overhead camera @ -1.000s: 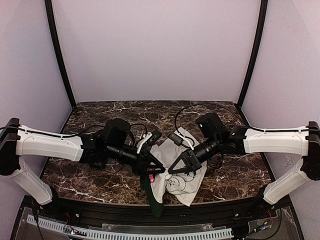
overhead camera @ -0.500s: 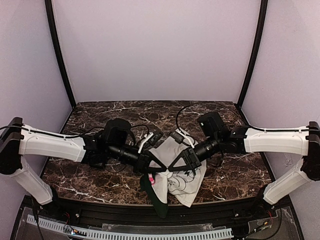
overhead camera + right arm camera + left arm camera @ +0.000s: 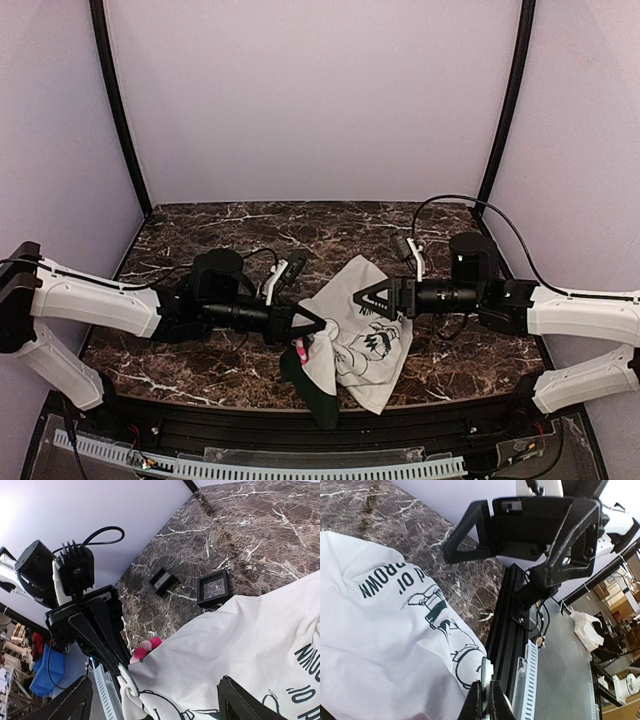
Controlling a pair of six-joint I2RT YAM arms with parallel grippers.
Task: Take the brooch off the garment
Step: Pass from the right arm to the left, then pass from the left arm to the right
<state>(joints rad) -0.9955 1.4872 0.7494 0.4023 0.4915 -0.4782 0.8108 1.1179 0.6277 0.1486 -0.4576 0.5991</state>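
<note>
The garment (image 3: 372,345), a white T-shirt with a black cartoon print and dark green trim, lies crumpled at the table's front middle. The brooch (image 3: 301,351), a small pink flower, is pinned at its left edge, just below my left gripper (image 3: 316,325). That gripper is shut on a raised fold of the shirt; the left wrist view shows the white cloth (image 3: 380,630) pinched between its fingertips (image 3: 487,700). My right gripper (image 3: 368,300) hovers open over the shirt's upper right part, holding nothing. In the right wrist view the brooch (image 3: 146,649) sits beside the left gripper (image 3: 125,679).
Two small black square frames (image 3: 214,588) (image 3: 162,580) lie on the marble table (image 3: 190,360) to the left of the shirt. The shirt's green hem hangs near the black front rail (image 3: 250,425). Both arms reach inward, their grippers facing each other closely.
My right gripper has let go of the shirt, opened and drawn back to the right. My left gripper has shut on the fold. The shirt's green hem has moved slightly up.
</note>
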